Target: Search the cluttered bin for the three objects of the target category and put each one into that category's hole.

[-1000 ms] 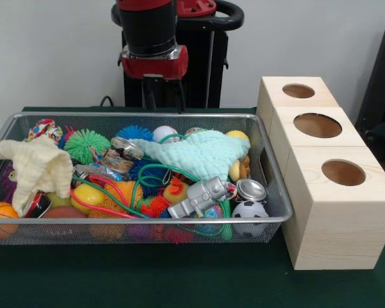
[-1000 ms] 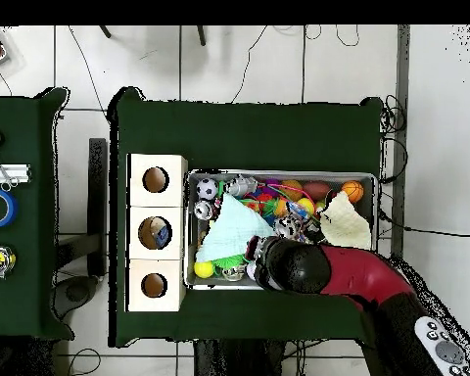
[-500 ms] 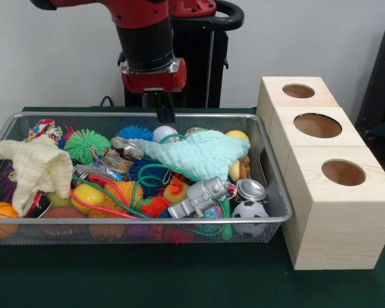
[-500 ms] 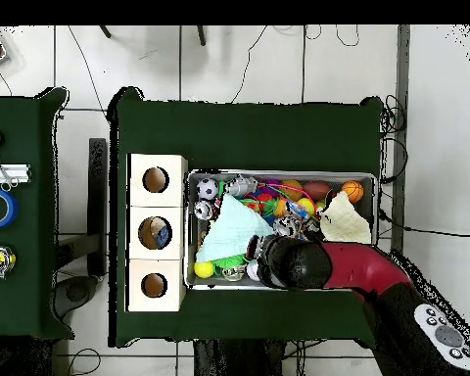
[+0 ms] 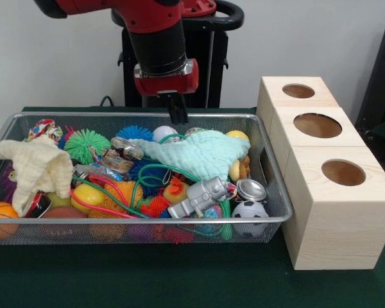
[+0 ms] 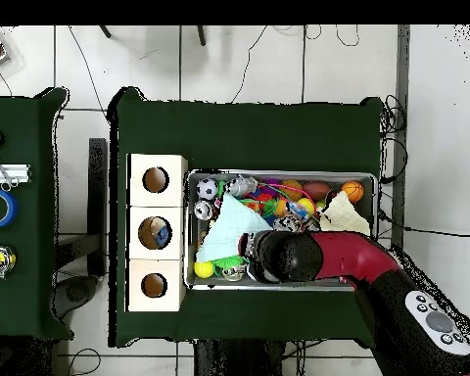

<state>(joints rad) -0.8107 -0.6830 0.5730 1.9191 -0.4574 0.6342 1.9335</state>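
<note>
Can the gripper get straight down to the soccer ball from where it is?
Not from where it is. The soccer ball lies uncovered at the bin's front corner beside a can, nothing over it. The gripper hangs over the far rim, so it must cross the bin first.

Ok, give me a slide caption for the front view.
Sawyer's gripper hovers above the far rim of a toy-crammed mesh bin, beside three wooden boxes with round holes.

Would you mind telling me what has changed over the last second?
The arm swung toward the wooden box side in the front view, and the tool, open a second ago, closed to a narrow tip, holding nothing. It hangs above the mint cloth. The wire bin contents look unmoved.
</note>
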